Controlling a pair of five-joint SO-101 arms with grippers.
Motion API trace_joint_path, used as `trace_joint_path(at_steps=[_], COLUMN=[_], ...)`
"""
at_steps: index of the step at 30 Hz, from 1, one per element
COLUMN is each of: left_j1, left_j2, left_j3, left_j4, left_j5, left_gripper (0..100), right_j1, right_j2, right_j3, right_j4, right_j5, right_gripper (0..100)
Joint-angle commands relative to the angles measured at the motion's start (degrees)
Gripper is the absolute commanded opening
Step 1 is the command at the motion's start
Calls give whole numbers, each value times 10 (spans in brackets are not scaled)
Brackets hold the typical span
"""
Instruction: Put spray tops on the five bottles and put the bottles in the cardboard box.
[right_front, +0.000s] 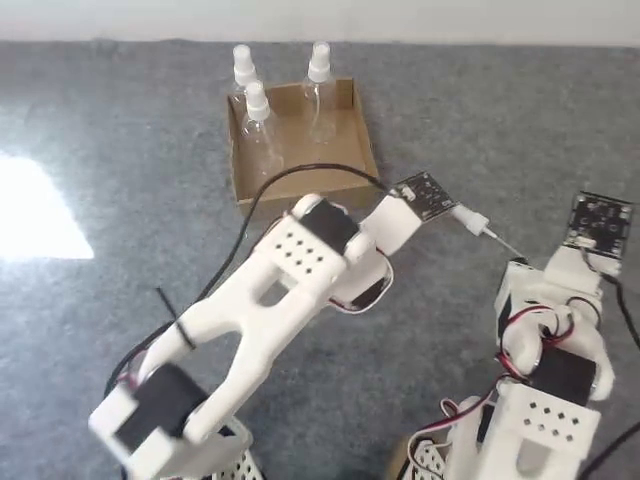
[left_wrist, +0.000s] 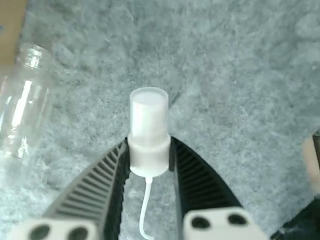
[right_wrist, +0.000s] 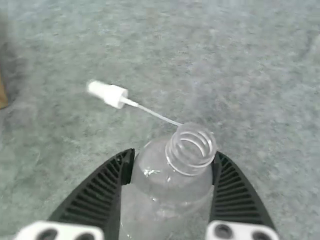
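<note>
My left gripper (left_wrist: 148, 150) is shut on a white spray top (left_wrist: 148, 131) just above the grey table, its thin tube hanging down between the fingers. An uncapped clear bottle (left_wrist: 22, 110) lies close beside it. My right gripper (right_wrist: 172, 160) is shut on another clear bottle (right_wrist: 187, 167) whose threaded neck is open. A loose spray top (right_wrist: 107, 94) lies on the table just beyond that bottle, its tube pointing toward the neck; it is the spray top (right_front: 470, 218) between the two arms. The cardboard box (right_front: 300, 185) at the back holds three capped bottles (right_front: 258, 120).
The left arm (right_front: 290, 280) stretches diagonally across the middle of the table, ending just in front of the box. The right arm (right_front: 550, 340) stands at the right front. A black cable (right_front: 300, 175) loops over the box's front wall. Grey carpet-like surface lies open at the left.
</note>
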Motion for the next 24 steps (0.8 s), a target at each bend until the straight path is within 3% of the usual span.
trace_joint_path(at_steps=[1,8,17,24], left_j1=[-5,-6,-88,-143], left_j2=[-103,-207,-379,-479], left_j3=[37,89,153,188], left_j4=[-40,-57,-87,-120], left_j5=[11,33,35,67], left_gripper=[12,12,12,12], right_j1=[-38,-129,-230,-349], right_j2=[-14,-14,-14,-13], right_j3=[-47,-108,-154,-177], right_j4=[27,70,74,43], right_j5=[-2,28,31,31], right_gripper=[148,148,147,147])
